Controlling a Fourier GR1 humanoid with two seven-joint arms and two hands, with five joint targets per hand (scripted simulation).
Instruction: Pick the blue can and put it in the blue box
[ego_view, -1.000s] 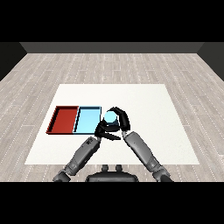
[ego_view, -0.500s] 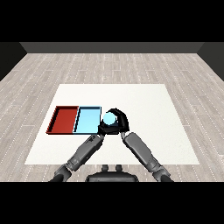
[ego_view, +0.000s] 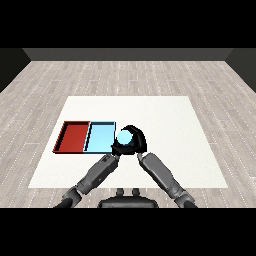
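- Grey wood-plank floor running back to a dark wall.
- White table, square, filling the middle of the view.
- 2 trays side by side near the table's left edge, touching: red tray outermost, light blue tray next to it.
- Right hand curled round the blue can, just beside the blue tray's right rim.
- Left hand close under the can; fingers too hidden to judge.
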